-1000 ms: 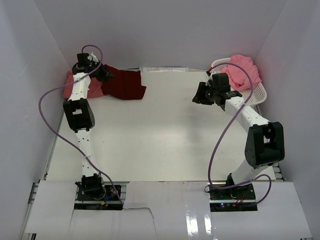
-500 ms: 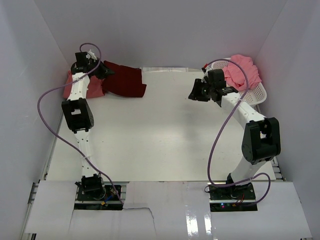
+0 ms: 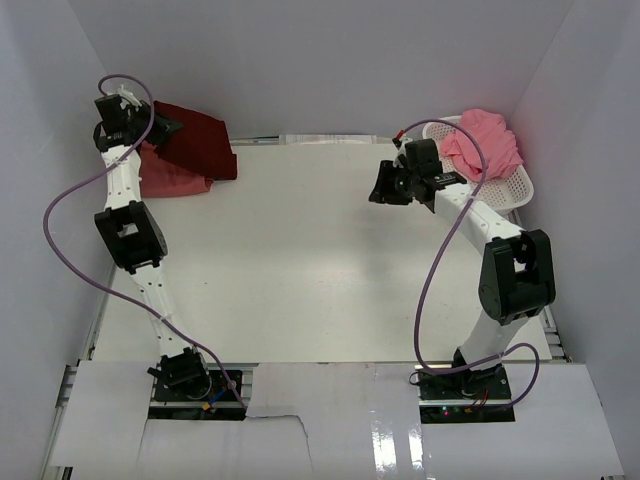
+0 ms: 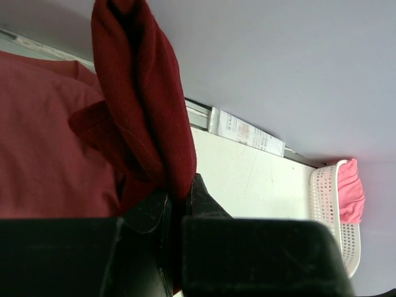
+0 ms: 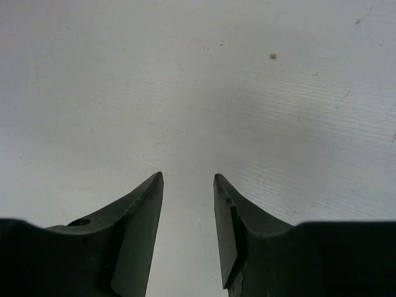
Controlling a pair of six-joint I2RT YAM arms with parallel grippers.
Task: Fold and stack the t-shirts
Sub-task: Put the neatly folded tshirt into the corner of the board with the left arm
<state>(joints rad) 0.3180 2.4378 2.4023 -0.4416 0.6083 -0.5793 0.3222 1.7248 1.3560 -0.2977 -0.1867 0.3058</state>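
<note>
- The left claw (image 3: pixel 155 128) sits in the upper left of the overhead view, at the far left corner of the bench (image 3: pixel 300 250).
- In its wrist view, the left claw (image 4: pixel 179 193) is pinched tight on a fold of the dark maroon shirt (image 4: pixel 142 111). The cloth rises out of the narrow gap between the fingers in a bunched, hanging roll.
- From above, the dark maroon shirt (image 3: pixel 200 145) spreads rightward from that claw along the back wall, and its lower edge overlaps the salmon shirt (image 3: pixel 170 182).
- The salmon shirt (image 4: pixel 43 148) fills the left side of the left wrist view and lies flat behind the lifted maroon cloth.
- The light pink shirt (image 3: pixel 485 145) is heaped in the white basket (image 3: pixel 517 190) in the upper right corner, spilling over the rim. The left wrist view also shows this shirt (image 4: pixel 351 192) and the basket (image 4: pixel 325 198), at its right edge.
- The right claw (image 3: pixel 384 186) is just left of the basket, clear of it.
- In its wrist view, the right claw (image 5: pixel 189 185) is partly open with nothing between its fingers. Only the scuffed bench (image 5: pixel 185 74) shows below it.
</note>
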